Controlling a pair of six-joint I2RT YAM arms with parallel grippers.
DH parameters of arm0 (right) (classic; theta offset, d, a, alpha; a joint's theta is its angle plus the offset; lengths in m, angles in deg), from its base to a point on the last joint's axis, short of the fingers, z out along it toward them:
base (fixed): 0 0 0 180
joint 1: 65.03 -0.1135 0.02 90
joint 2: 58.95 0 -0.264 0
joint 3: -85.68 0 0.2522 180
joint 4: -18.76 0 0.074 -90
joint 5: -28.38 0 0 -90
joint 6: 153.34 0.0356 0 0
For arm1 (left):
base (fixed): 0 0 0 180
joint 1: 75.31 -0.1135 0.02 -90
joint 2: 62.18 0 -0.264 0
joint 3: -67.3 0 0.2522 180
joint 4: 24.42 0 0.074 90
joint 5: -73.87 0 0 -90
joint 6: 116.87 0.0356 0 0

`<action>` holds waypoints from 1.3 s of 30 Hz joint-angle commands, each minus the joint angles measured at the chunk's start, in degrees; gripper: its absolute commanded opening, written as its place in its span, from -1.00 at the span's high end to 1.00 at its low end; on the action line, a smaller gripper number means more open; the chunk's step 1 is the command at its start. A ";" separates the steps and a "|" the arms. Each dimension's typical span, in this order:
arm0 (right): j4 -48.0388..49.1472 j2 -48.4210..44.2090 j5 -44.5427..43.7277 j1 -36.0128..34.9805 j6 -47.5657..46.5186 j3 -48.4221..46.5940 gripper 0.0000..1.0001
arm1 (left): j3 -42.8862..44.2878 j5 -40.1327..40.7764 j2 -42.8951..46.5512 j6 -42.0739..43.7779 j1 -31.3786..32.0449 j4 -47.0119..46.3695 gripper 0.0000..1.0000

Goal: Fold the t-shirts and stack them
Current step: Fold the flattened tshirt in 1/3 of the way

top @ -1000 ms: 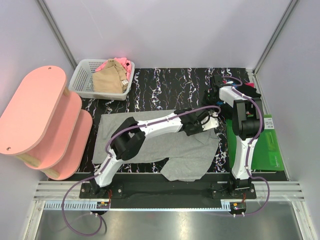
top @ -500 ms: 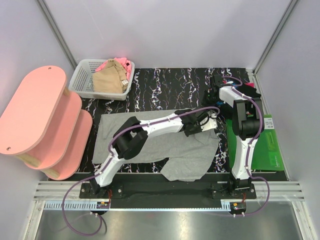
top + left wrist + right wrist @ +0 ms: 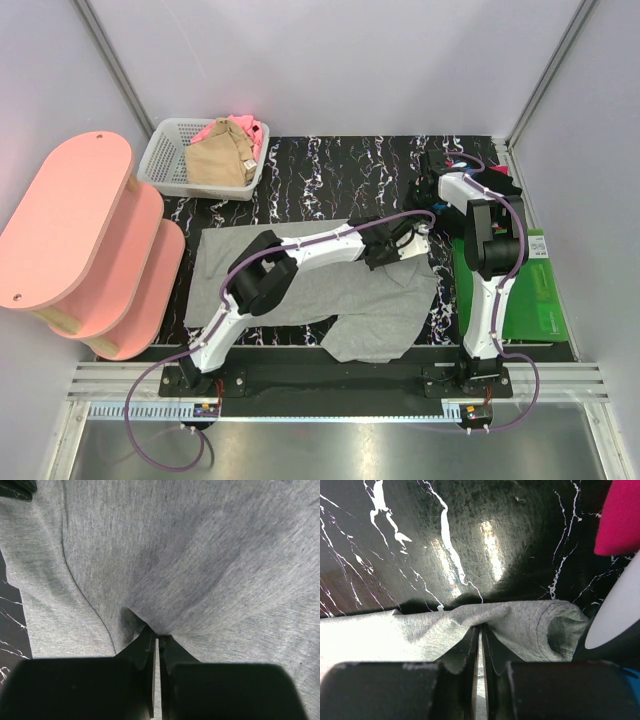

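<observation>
Grey t-shirt [image 3: 320, 290]: I see it spread toward the table's [image 3: 330, 170] near edge.
Left end effector [image 3: 156, 641]: pinching its fold.
Right end effector [image 3: 481, 630]: pinching its edge.

Left arm [image 3: 310, 248] reaching right; left fingers [image 3: 145, 655] pinched together; right fingers [image 3: 467, 647] likewise.

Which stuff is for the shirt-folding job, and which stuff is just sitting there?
For the job: grey t-shirt, pinched by the left end effector and right end effector.
Just sitting there: white lattice basket, tan t-shirt, pink t-shirt, pink shelf, green board.
</observation>
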 commanded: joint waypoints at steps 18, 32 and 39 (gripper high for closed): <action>-0.94 0.68 -1.19 -0.14 -0.38 1.10 0.74 | -4.82 -10.31 19.33 -2.93 -0.20 4.78 0.99; -1.02 0.68 -0.67 -0.05 -0.47 1.01 0.74 | -13.28 -10.05 16.17 -0.38 0.95 6.63 0.05; -0.94 0.68 -0.32 -0.14 -0.47 1.10 0.74 | -8.37 -10.05 16.17 -2.66 3.93 6.54 0.02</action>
